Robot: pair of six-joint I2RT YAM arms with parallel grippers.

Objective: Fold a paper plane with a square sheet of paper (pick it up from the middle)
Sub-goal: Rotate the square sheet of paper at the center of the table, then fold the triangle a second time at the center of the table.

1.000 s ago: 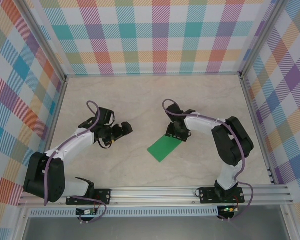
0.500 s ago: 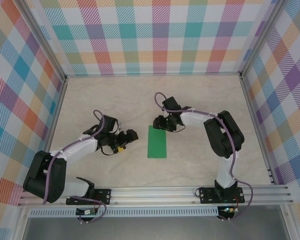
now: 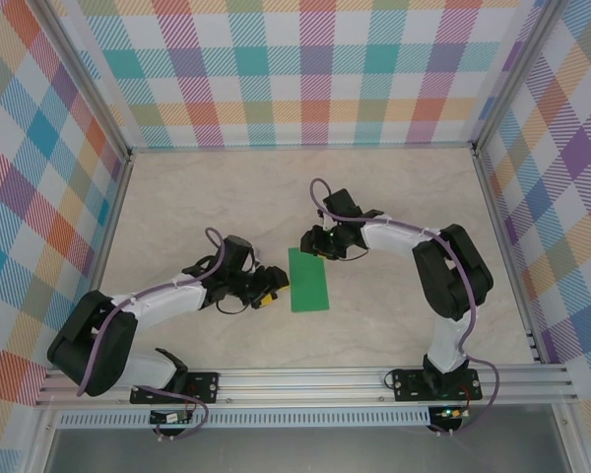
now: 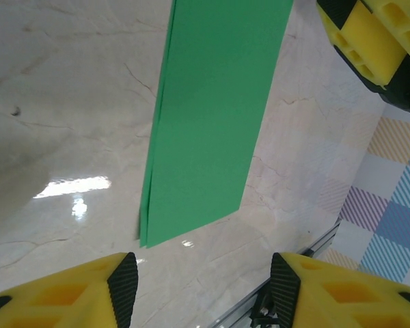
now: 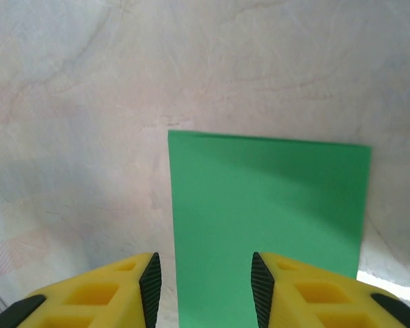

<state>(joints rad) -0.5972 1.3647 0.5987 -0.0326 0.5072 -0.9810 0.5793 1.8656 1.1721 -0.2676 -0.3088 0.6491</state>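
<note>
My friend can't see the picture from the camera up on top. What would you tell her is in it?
A narrow rectangle of green paper lies flat on a pale stone-look table, between two robot arms. The left tool sits by its left edge, the right tool at its far end. Checked walls surround them.

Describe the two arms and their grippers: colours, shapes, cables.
The left arm and right arm both have white links joined by bulky black joint housings. A thin purple cable loops along each arm. The left gripper and right gripper carry chunky yellow fingers with moulded rectangular recesses and black pads on their inner faces.
</note>
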